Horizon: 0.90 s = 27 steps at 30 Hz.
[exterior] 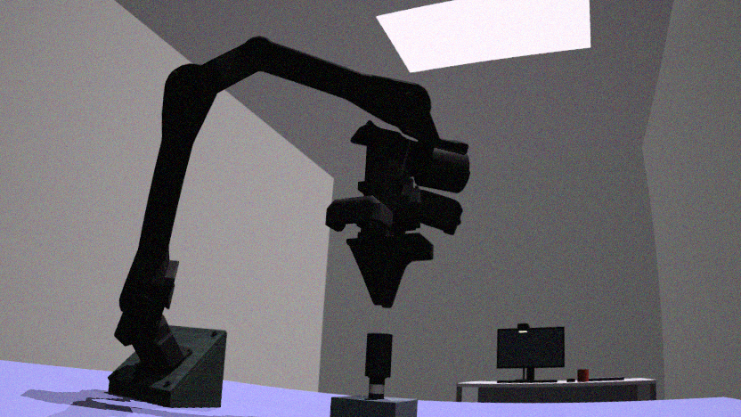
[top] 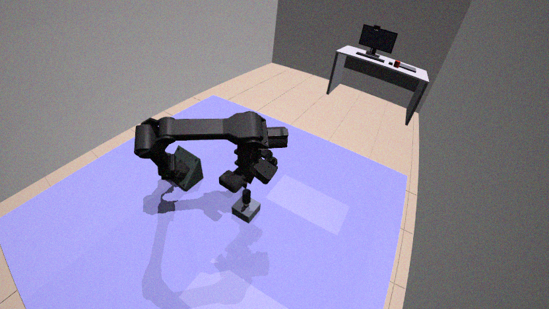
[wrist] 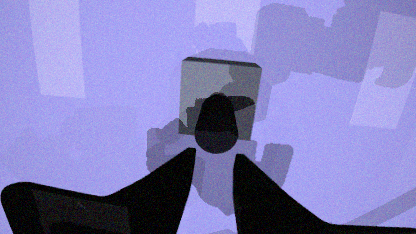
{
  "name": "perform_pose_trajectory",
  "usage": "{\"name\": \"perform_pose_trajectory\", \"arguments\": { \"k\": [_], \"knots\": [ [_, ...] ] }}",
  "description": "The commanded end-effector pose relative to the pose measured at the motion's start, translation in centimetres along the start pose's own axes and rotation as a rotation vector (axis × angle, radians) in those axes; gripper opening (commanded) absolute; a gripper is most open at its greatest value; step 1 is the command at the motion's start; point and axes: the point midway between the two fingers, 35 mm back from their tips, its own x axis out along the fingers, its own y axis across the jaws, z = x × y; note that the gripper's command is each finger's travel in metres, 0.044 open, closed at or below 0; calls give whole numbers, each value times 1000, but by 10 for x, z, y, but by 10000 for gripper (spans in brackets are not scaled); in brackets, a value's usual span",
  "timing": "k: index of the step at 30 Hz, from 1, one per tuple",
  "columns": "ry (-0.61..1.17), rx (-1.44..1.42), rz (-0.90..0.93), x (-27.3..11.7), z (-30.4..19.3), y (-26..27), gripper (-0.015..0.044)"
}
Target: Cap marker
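The cap (exterior: 378,355) sits on the marker (exterior: 376,389), which stands upright in the holder block (exterior: 372,406) on the counter (top: 96,249), with a pale band of barrel exposed beneath the cap, so seating appears incomplete. Directly above the block, apart from the cap, the end effector (exterior: 382,301) hangs with its fingers apart and grasps nothing, apparently to press down. No legible writing.
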Motion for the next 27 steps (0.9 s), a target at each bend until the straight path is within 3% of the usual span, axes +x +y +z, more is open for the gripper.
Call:
{"name": "perform_pose_trajectory", "arguments": {
  "k": [1,27],
  "knots": [
    [4,-31,-3,2,-1,0,0],
    [4,-31,-3,23,-1,0,0]
  ]
}}
